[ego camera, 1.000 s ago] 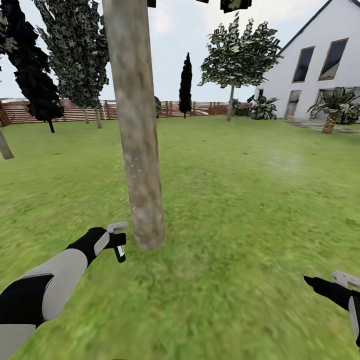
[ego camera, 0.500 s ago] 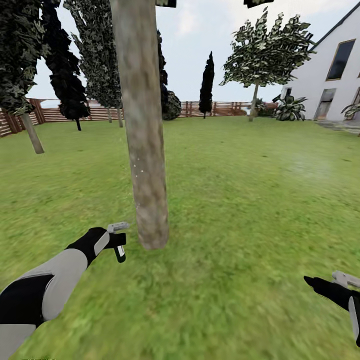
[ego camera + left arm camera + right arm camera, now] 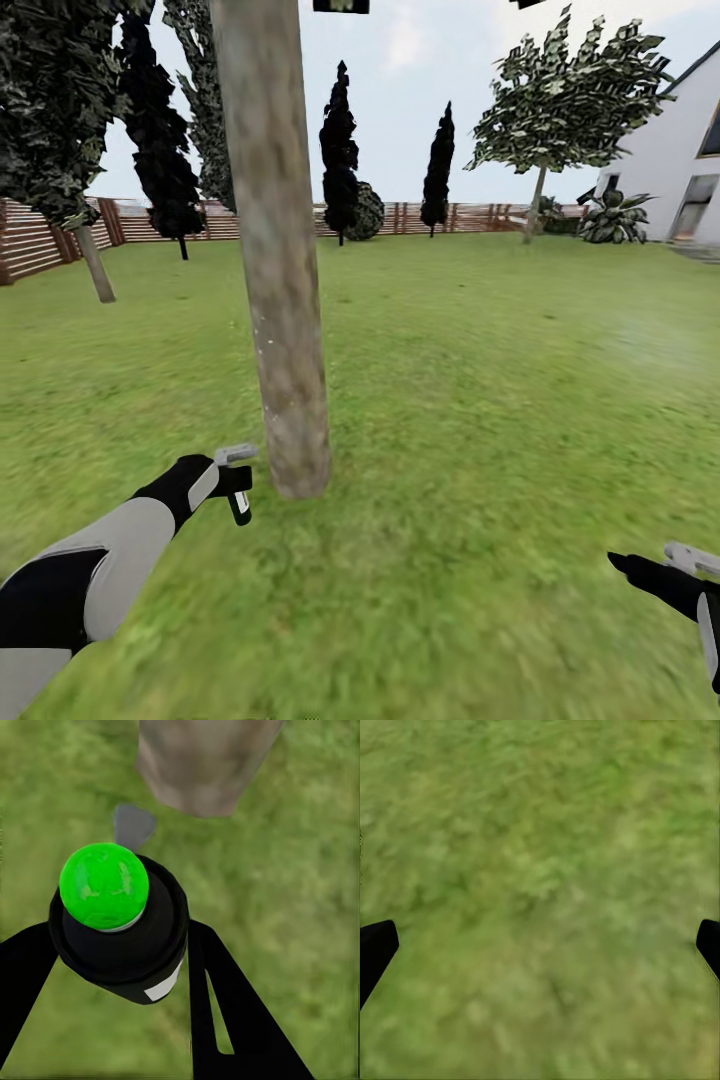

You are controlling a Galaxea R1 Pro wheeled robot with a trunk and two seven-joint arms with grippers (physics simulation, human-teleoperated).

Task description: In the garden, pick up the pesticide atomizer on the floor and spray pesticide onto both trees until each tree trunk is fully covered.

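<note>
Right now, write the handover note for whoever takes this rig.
Left gripper: shut on the pesticide atomizer, low beside the base of the near tree trunk.
Right gripper: open, nothing between its fingers, over the grass.
Done: atomizer is off the floor and in hand. A few white pesticide specks show on the trunk.
Left: most of this trunk's bark looks bare, so keep spraying; then do the second tree.

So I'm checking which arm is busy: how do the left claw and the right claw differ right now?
The left claw is shut on the pesticide atomizer, black with a green dot showing in the left wrist view; the right claw is open and holds nothing. The left claw is beside the base of the tree trunk; the right claw hangs over bare grass, away from it. Both are low above the lawn.
</note>
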